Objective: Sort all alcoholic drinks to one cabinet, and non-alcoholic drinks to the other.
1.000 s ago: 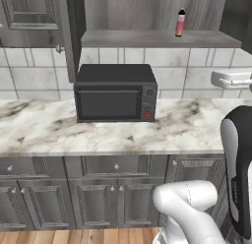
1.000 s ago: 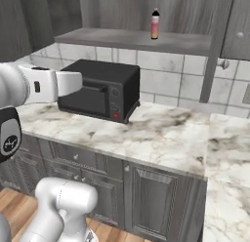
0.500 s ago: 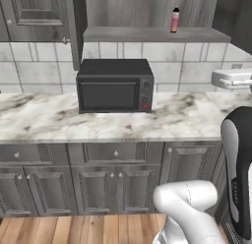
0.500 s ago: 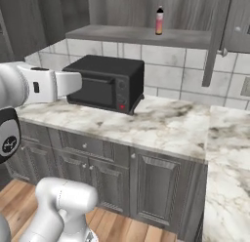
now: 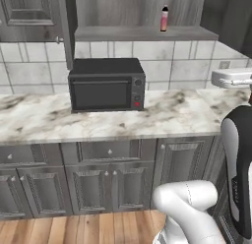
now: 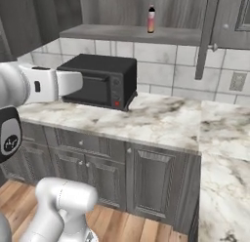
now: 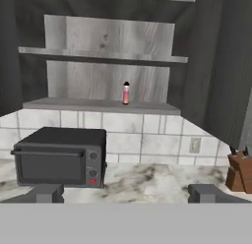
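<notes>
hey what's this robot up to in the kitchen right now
Nothing is being handled at the moment. The gripper is wide open and holds nothing, pointed at an open wall cabinet above the microwave. A small pink bottle with a black cap stands upright on the cabinet's lowest shelf, alone there. The marble counter carries the microwave, and a knife block shows at the right of the hand view. No other drinks are visible.

1. An open wall cabinet (image 7: 103, 106) stands at twelve o'clock; its lower shelf floor is bare apart from a small pink bottle (image 7: 126, 93) right of centre.
2. A black microwave (image 5: 107, 84) blocks the counter (image 5: 187, 112) below on the left.
3. A knife block (image 7: 239, 171) stands on the right.
</notes>
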Available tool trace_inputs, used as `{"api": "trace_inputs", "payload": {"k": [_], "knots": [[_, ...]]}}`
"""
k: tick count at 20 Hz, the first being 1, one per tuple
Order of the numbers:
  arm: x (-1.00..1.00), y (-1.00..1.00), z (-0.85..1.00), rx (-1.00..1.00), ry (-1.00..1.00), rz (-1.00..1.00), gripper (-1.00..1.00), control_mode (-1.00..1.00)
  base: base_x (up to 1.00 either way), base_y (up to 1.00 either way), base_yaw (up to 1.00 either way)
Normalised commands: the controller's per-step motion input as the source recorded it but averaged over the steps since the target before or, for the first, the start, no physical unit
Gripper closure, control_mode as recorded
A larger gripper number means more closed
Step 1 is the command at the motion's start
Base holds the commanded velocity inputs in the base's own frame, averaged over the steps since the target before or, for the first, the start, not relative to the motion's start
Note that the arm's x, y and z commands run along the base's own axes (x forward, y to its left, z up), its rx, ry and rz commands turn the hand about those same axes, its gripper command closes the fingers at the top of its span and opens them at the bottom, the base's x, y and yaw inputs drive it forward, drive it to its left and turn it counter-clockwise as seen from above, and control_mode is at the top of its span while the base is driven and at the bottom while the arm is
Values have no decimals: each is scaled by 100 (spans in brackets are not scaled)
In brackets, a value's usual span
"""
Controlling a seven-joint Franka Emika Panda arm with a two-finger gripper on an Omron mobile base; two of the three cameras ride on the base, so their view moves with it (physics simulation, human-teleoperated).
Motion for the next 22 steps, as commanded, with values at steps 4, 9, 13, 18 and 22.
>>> {"api": "trace_inputs", "payload": {"k": [4,9,13,18,22], "knots": [[0,0,0,0,0,0,-100,100,-27,0,-28],[0,0,0,0,0,0,-100,100,-23,0,-31],[0,0,0,0,0,0,-100,100,-21,0,-32],[0,0,0,0,0,0,-100,100,-24,0,-32],[0,0,0,0,0,0,-100,100,-29,-10,-34]]}}
